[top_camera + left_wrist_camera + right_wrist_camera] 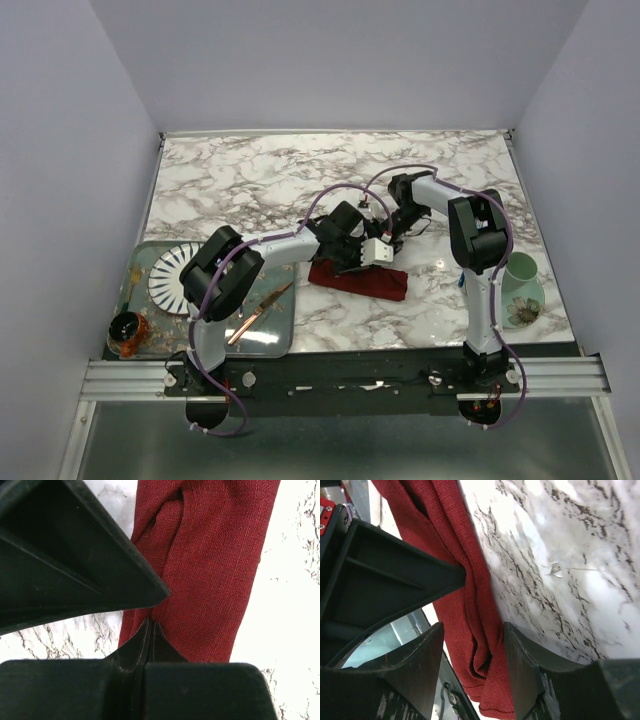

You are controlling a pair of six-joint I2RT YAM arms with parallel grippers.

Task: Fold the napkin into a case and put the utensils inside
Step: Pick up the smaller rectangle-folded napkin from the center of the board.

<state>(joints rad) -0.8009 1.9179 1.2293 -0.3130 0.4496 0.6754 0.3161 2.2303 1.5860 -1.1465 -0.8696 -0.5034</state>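
The dark red napkin (360,282) lies folded into a narrow, long strip on the marble, in front of both arms. In the left wrist view the napkin (215,570) runs away from my left gripper (150,626), whose shut tips rest on its near edge. My left gripper (345,265) hangs over the strip's left part. My right gripper (473,626) is open, its jaws standing either side of the napkin (470,580), where loose layers gape. My right gripper (398,240) comes in from the far side. The utensils are in view.
A clear tray (275,340) at the left holds a white slotted plate (172,275), a copper-coloured knife (258,312) and a dark jar (128,335). A pale green cup (522,290) lies near the right edge. Grey walls enclose the table.
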